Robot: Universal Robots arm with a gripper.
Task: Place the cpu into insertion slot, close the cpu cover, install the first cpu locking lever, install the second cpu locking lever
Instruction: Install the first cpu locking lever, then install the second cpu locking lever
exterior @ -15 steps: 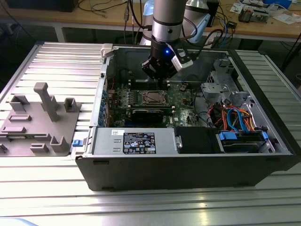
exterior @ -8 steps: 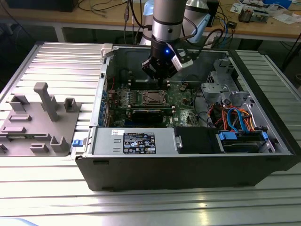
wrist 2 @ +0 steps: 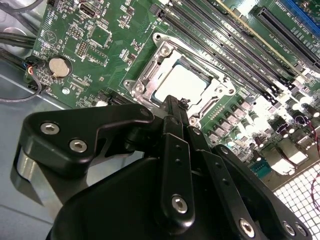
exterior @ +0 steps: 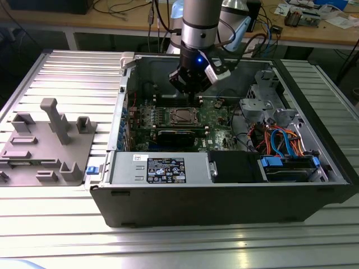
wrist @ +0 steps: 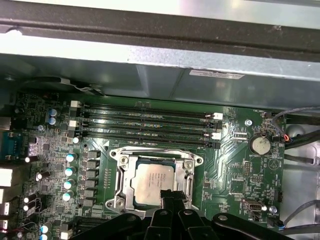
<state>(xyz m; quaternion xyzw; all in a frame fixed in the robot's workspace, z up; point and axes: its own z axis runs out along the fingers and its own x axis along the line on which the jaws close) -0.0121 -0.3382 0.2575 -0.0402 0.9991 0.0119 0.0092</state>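
The cpu [wrist: 152, 181] lies flat in the insertion slot [wrist: 116, 201] of the green motherboard, its silver-grey top showing through the window of the cpu cover [wrist: 121, 175]. The cover lies down over the chip. In the second wrist view the cpu [wrist 2: 184, 82] sits inside the same silver frame [wrist 2: 145, 80]. My gripper [wrist: 170, 195] hovers just over one edge of the socket, fingers pressed together with nothing visible between them; the black fingers [wrist 2: 174, 112] show closed in the second wrist view too. In the exterior view the gripper [exterior: 190, 94] hangs above the cpu [exterior: 182, 116].
Long memory slots [wrist: 150, 125] run beside the socket, and a coin battery [wrist: 260, 145] sits nearby. The open case [exterior: 224, 202] holds a power supply [exterior: 162, 168] and a drive cage with orange and blue cables [exterior: 280, 140]. A grey fixture block [exterior: 50, 140] stands at the exterior view's left.
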